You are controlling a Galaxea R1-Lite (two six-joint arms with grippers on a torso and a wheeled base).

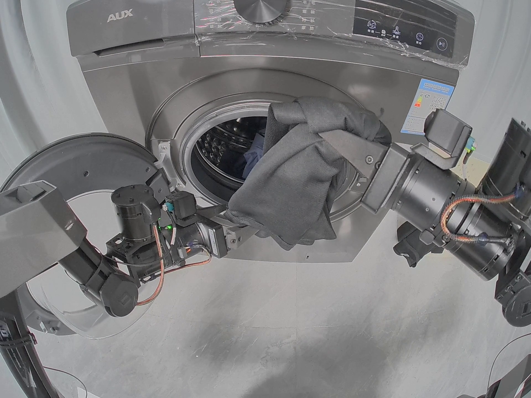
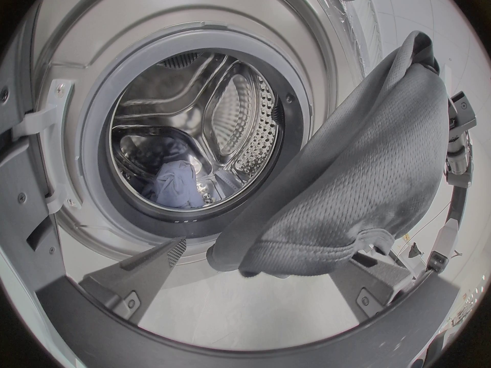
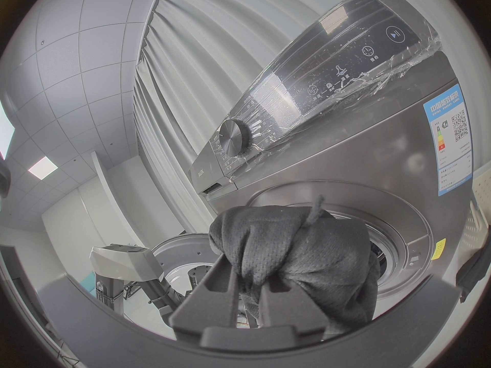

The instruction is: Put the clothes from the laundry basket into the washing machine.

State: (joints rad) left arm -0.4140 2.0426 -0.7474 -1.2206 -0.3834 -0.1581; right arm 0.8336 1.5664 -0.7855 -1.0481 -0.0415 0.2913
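i'm at the loading step. my right gripper (image 1: 331, 138) is clamped on a bunched fold of the grey garment (image 1: 293, 178) and holds it just in front of the washer (image 1: 138, 84) mouth, with most of the cloth draped outside. my left gripper (image 2: 266, 254) sits low with its fingers apart; the hem hangs between them, unpinched. a blue cloth (image 2: 176, 185) lies in the drum (image 2: 240, 113). the door (image 1: 83, 161) stands wide open. next, i judge, the right arm must carry the bundle past the rim before letting go, with the left arm lifting the hem so nothing trails out.
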